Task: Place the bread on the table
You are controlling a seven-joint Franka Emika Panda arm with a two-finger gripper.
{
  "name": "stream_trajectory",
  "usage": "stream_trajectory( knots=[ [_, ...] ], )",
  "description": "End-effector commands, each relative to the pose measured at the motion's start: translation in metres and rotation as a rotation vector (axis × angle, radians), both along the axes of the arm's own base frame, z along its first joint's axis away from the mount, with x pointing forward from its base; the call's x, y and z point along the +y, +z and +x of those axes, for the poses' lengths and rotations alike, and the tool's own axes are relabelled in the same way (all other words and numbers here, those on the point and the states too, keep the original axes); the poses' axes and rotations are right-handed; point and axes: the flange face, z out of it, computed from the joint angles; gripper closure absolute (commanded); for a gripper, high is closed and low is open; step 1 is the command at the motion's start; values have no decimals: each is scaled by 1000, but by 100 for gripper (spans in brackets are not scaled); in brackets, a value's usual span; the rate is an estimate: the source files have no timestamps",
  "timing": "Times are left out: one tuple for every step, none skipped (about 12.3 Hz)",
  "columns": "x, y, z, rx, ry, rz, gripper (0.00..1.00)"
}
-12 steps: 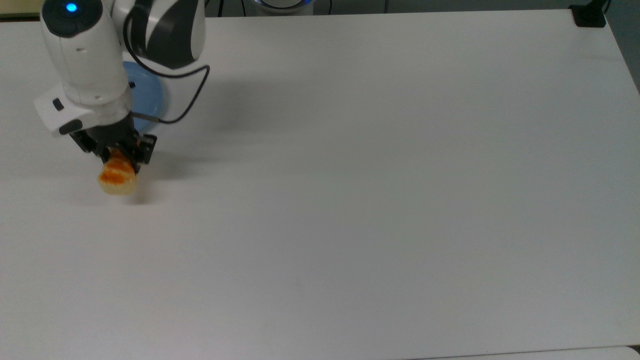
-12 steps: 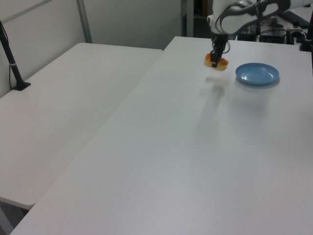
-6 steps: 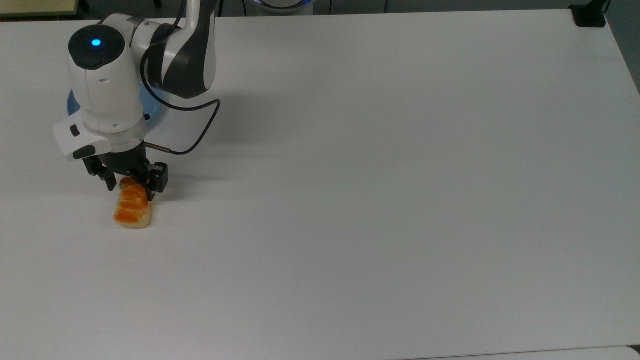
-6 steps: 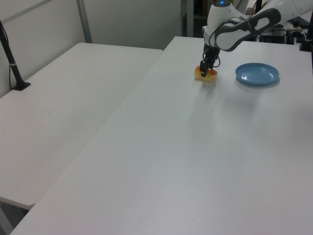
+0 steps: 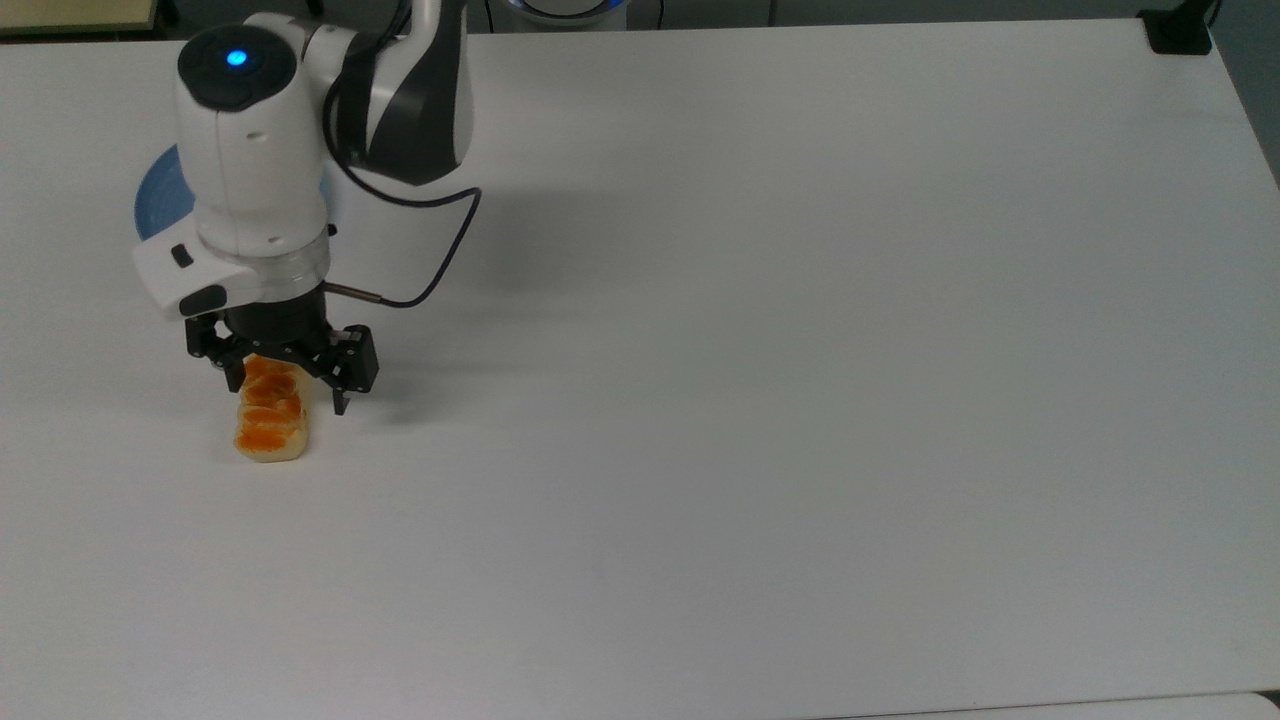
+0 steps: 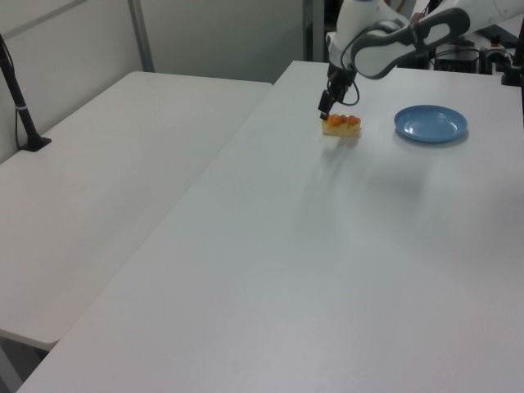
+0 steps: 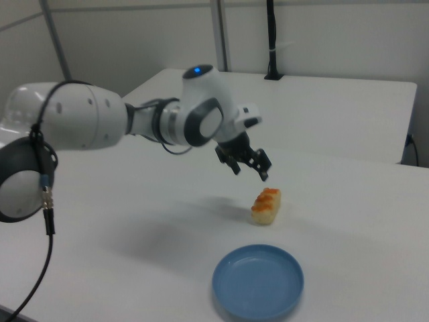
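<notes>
Top view first: the bread [image 5: 269,421] lies flat on the table [image 5: 760,400], and the gripper [image 5: 288,383] sits over its far end with fingers spread wide, gripping nothing; the blue plate [image 5: 160,195] peeks out behind the arm. Left view: gripper [image 6: 330,101] raised just above the bread [image 6: 341,125], with the plate [image 6: 431,124] off to the left view's right. Right view: gripper [image 7: 249,165] clear of the bread [image 7: 266,204], and the plate [image 7: 258,280] nearer the camera.
</notes>
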Motion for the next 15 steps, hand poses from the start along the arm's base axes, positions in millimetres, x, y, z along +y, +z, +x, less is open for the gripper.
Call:
stream_trajectory(
  knots=[
    [47,86,-31,79,-60,20,0],
    [67,111,-45,120,-71,27,0],
    [83,126,-53,141,-72,34,0],
    [102,144,-66,176,-63,36,0],
    [124,156,-79,217,-46,33,0],
    [137,163,-87,238,-37,34,0],
    [146,172,-95,244,-35,44,0],
    [155,180,-100,238,-32,61,0],
    [161,193,-109,225,-35,94,0],
    [167,196,-113,235,-30,105,0],
    [171,197,-118,255,-26,105,0],
    [173,195,-122,285,-27,102,0],
    [172,195,-122,292,-30,101,0],
    [169,197,-122,287,-34,102,0],
    [168,197,-122,287,-36,102,0]
  ],
)
